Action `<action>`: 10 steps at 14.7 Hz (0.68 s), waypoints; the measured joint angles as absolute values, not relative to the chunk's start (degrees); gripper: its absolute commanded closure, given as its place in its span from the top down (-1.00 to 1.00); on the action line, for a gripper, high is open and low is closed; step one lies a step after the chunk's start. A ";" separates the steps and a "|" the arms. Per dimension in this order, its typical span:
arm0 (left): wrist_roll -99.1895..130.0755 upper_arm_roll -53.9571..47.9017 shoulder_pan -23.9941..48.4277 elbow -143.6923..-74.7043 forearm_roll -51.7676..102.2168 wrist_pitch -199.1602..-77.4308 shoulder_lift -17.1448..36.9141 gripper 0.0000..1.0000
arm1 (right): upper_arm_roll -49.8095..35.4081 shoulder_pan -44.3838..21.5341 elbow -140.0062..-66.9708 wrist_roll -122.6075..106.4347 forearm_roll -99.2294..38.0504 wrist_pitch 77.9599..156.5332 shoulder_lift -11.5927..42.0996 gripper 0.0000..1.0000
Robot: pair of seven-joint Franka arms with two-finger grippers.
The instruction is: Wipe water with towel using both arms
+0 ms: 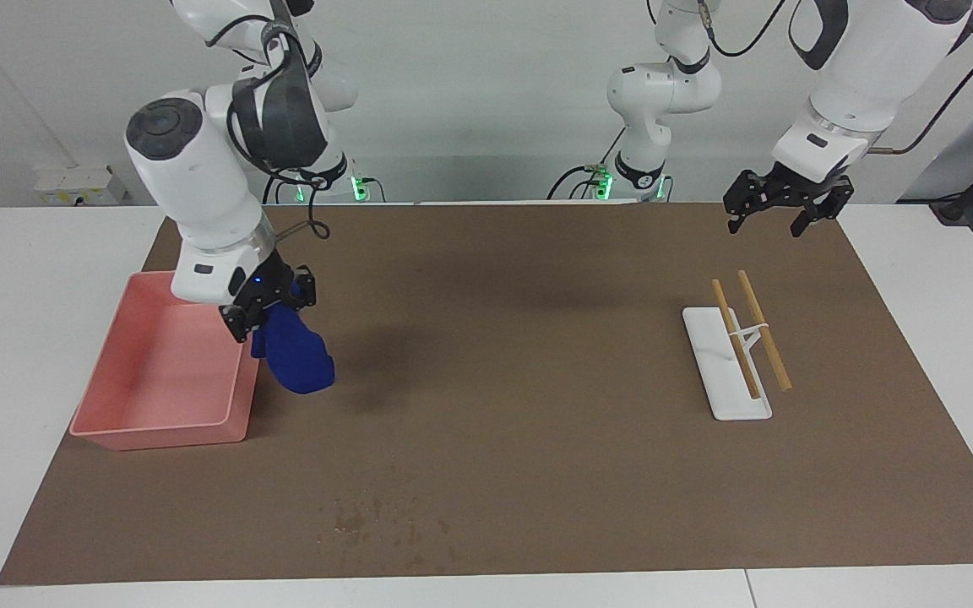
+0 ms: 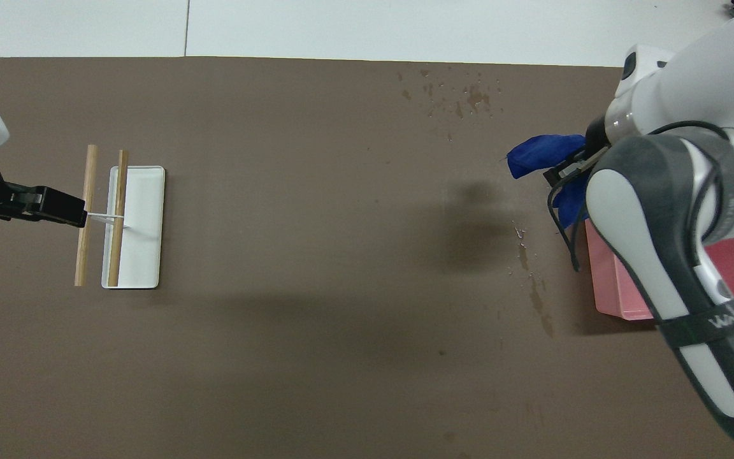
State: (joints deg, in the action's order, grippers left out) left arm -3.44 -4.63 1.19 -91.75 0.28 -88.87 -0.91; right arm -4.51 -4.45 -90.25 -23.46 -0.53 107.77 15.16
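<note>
My right gripper (image 1: 271, 317) is shut on the deep-blue towel (image 1: 299, 359), which hangs from it in the air over the brown mat, just beside the pink tray (image 1: 157, 435). From overhead the towel (image 2: 538, 153) pokes out past the right arm's wrist. Water drops (image 1: 377, 519) lie scattered on the mat near its edge farthest from the robots, and show in the overhead view as water drops (image 2: 462, 95). A thinner wet trail (image 2: 532, 280) runs beside the tray. My left gripper (image 1: 765, 228) hangs open and empty over the mat, at the left arm's end.
A white flat stand (image 1: 723, 380) with two wooden sticks (image 1: 761, 329) lies on the mat toward the left arm's end, under the left gripper. The pink tray holds nothing that shows. The brown mat (image 1: 537, 338) covers most of the white table.
</note>
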 measured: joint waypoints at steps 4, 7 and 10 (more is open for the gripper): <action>-3.44 -4.63 1.19 -91.76 0.28 -88.87 -0.91 1.00 | -4.37 -4.62 -100.94 -23.36 -0.52 122.17 16.68 -1.00; -3.44 -4.63 1.19 -91.76 0.28 -88.87 -0.91 1.00 | -4.41 -4.64 -108.10 -22.46 -0.52 129.75 16.84 -1.00; -3.44 -4.63 1.19 -91.76 0.28 -88.87 -0.91 1.00 | -4.65 -6.16 -113.03 -16.89 -0.59 131.12 16.53 -1.00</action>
